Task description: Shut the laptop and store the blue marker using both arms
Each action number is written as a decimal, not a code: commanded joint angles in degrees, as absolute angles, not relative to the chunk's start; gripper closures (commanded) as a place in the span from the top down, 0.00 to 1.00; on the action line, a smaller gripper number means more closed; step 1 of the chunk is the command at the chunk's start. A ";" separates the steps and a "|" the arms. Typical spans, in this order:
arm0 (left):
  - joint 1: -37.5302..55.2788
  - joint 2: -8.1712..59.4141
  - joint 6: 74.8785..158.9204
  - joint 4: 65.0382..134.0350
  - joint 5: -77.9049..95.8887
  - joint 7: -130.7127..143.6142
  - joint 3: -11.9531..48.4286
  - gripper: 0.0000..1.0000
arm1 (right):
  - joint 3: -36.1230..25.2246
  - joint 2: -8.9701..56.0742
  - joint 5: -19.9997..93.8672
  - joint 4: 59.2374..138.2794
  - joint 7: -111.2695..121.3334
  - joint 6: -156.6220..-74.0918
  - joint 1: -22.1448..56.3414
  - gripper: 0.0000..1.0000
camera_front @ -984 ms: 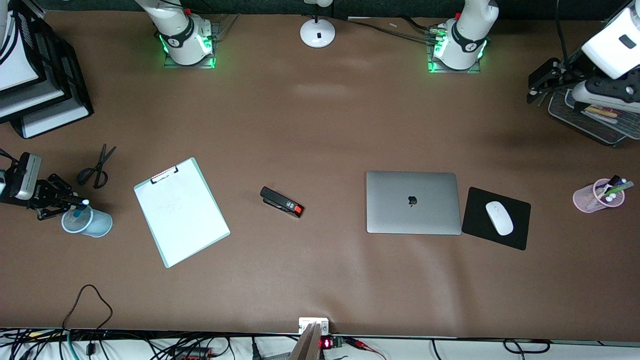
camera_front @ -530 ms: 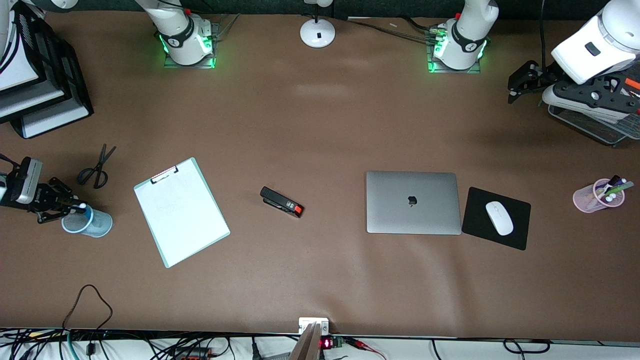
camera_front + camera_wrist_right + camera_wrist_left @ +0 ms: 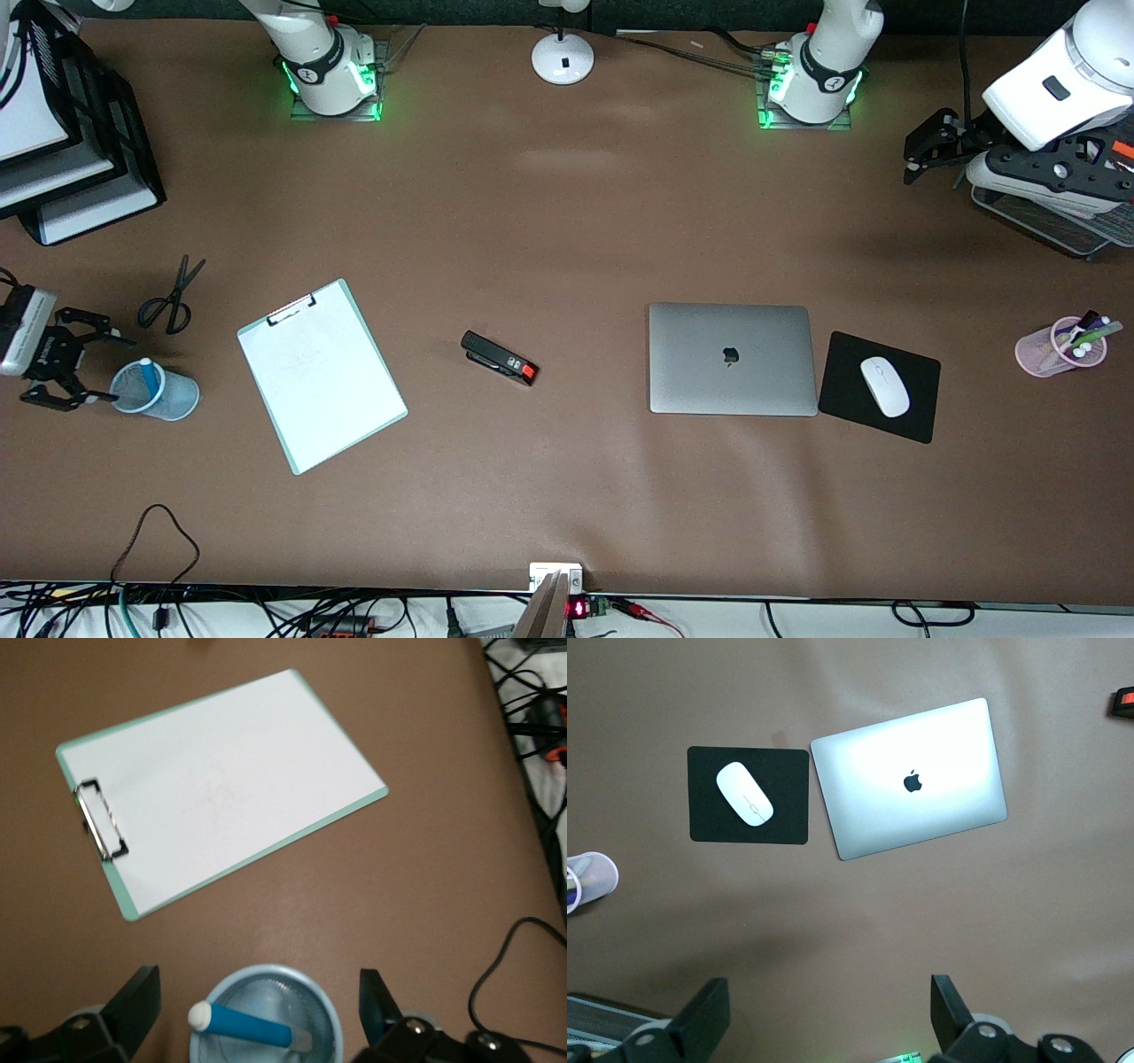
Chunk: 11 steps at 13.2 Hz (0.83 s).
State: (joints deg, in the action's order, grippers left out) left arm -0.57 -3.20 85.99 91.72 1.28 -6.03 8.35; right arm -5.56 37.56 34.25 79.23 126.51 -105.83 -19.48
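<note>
The brown bench [image 3: 567, 221] carried everything, and both parts of the task looked finished as far as the pictures showed. The laptop [image 3: 732, 358] lay shut flat toward the left arm's end of the bench, lid and dark logo up, with the black mouse pad [image 3: 879, 386] and the white mouse [image 3: 884, 386] just beside it at its 3 o'clock in the front view. The clipboard [image 3: 321, 375] lay toward the right arm's end, with the black stapler [image 3: 499, 357] between it and the laptop. At the clipboard's 9 o'clock stood the pale blue cup [image 3: 155, 392], and the blue marker [image 3: 147, 375] was standing in it, white tip up and leaning on the rim; the right wrist view showed the marker [image 3: 250, 1025] inside the cup [image 3: 266, 1014], free of any finger. The right gripper [image 3: 78, 365] hung just beside the cup at its 9 o'clock, its fingers spread wide and holding nothing. The left gripper [image 3: 921, 152] hovered high near the wire tray [image 3: 1054, 226] at the laptop's 2 o'clock, its fingers also spread and empty, well apart from the laptop. What seemed left, by my judgement, was only for both arms to draw clear; nothing else on the bench appeared to call for handling.
</note>
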 commanded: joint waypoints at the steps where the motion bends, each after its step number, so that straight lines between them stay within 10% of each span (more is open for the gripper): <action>1: -0.97 -3.87 86.57 92.46 1.50 -6.59 8.35 1.00 | -5.19 32.19 31.92 80.42 114.57 -103.80 -17.15 1.00; 11: -1.23 -3.34 86.57 92.55 1.41 -6.59 8.00 1.00 | -5.19 13.89 21.02 88.07 58.76 -93.34 -5.98 1.00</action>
State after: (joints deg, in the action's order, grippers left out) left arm -0.88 -3.11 85.99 91.97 1.28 -6.03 8.19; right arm -5.11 16.68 23.11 85.21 67.74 -94.12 -7.20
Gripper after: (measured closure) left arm 0.000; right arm 0.000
